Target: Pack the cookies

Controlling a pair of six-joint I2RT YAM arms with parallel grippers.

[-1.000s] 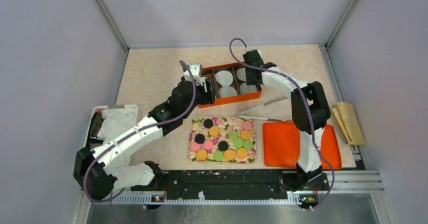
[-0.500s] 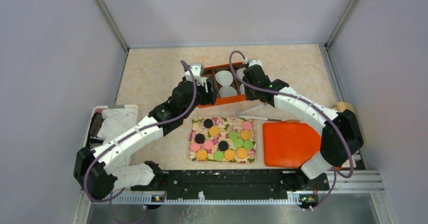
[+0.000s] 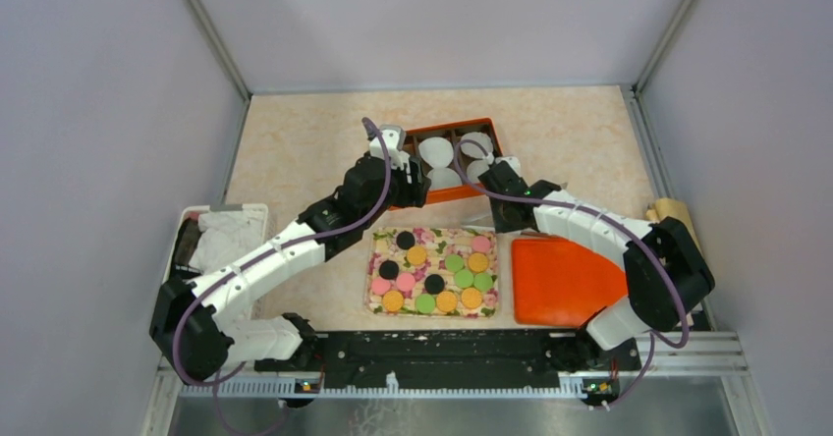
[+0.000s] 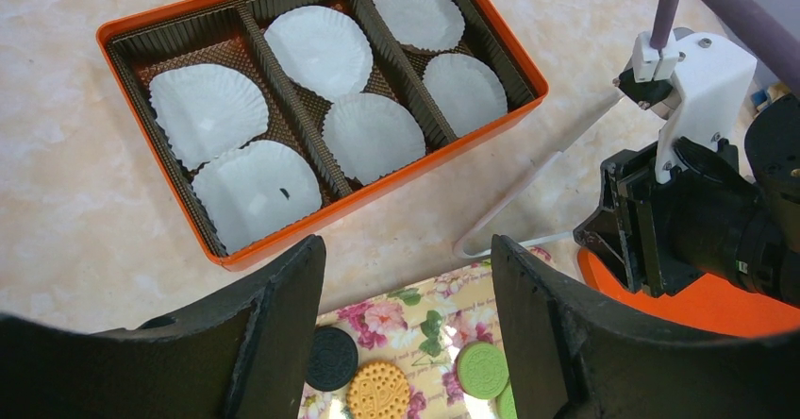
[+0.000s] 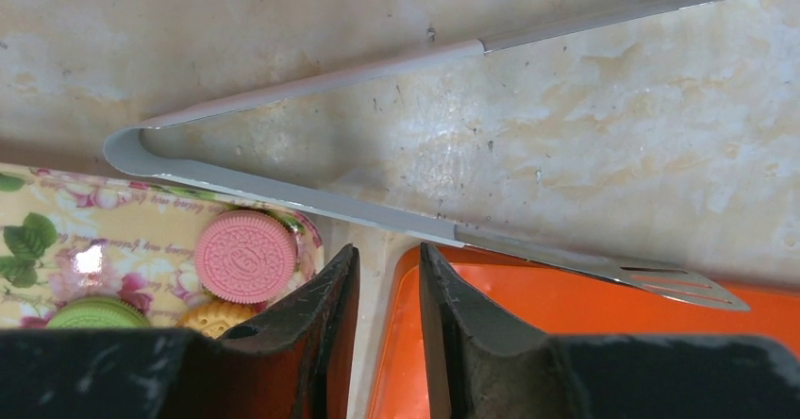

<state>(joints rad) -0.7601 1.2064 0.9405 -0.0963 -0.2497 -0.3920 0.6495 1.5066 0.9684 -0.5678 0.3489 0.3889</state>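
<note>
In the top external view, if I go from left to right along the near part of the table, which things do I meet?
A white bin with a cloth → the floral tray holding the cookies → the flat orange lid → a tan bundle at the right edge.

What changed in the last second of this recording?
The right gripper swung back from over the orange box to the near side of the tongs, fingers slightly apart, holding nothing. The left gripper edged right, open and empty. Cookies, floral tray and paper cups stayed put.
</note>
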